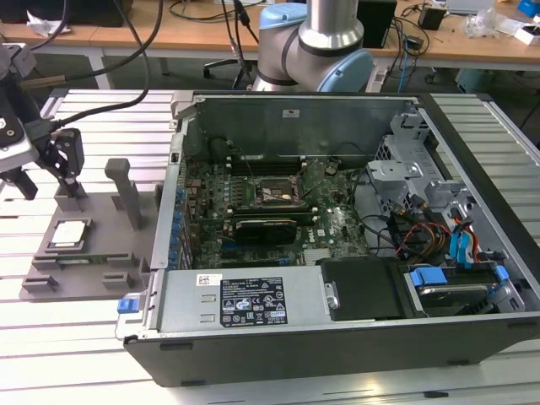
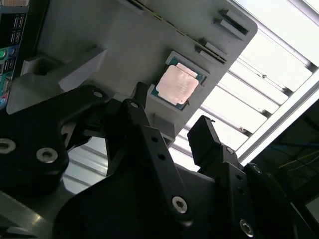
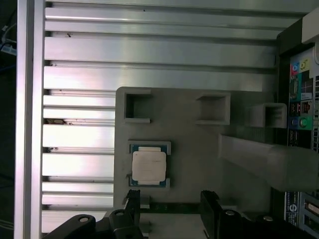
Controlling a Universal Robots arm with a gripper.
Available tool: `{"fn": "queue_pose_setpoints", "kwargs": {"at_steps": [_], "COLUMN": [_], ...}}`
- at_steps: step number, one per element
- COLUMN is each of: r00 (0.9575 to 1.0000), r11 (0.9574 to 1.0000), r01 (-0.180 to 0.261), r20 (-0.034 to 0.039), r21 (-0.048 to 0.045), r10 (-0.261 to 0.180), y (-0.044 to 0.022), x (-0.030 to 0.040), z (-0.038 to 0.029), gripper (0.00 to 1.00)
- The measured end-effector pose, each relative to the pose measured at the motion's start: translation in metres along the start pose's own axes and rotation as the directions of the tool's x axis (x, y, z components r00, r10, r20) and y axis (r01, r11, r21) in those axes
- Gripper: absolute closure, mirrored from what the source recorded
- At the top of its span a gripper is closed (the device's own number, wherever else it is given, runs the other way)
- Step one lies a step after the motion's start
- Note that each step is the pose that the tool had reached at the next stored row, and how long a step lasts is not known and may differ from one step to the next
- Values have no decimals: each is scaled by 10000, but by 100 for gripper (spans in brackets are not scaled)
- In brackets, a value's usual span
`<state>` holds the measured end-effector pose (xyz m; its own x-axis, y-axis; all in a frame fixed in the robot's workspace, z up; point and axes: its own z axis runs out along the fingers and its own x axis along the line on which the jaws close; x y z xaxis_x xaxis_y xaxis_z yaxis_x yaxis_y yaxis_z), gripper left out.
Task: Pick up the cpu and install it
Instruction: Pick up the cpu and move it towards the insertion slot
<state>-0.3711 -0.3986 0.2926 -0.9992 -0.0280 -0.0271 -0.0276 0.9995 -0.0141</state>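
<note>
Gripper [image 3: 170, 199] hung open and empty near the cpu [image 3: 148, 167] — an off-centre descent might jam its rim against the fixture tray [image 3: 199, 159].

No text, number or brand is legible. Labels noted on the computer case [image 1: 354, 342]: a black label [image 1: 253, 308] with white print and small marks on the near top flange, wording unreadable; a small white sticker [image 1: 209, 279] just beside it, toward the exterior view's left, print too fine to read; a small pale sticker [image 1: 291, 114] on the inside of the far wall, unreadable. The cpu [image 3: 148, 166], lying off the case, shows no legible marking on its lid.
</note>
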Motion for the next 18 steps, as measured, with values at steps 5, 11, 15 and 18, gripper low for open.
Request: {"fn": "queue_pose_setpoints", "kwargs": {"at_steps": [5, 11, 15, 18], "r00": [10000, 10000, 10000, 10000], "r11": [10000, 10000, 10000, 9999], "r01": [-1, 1, 7, 37], "r20": [0, -1, -1, -1], "r21": [0, 2, 79, 101], "r10": [1, -1, -7, -37], "y": [0, -1, 8, 20], "x": [-18, -46, -65, -63], "z": [18, 69, 108, 140], "gripper": [40, 40, 40, 40]}}
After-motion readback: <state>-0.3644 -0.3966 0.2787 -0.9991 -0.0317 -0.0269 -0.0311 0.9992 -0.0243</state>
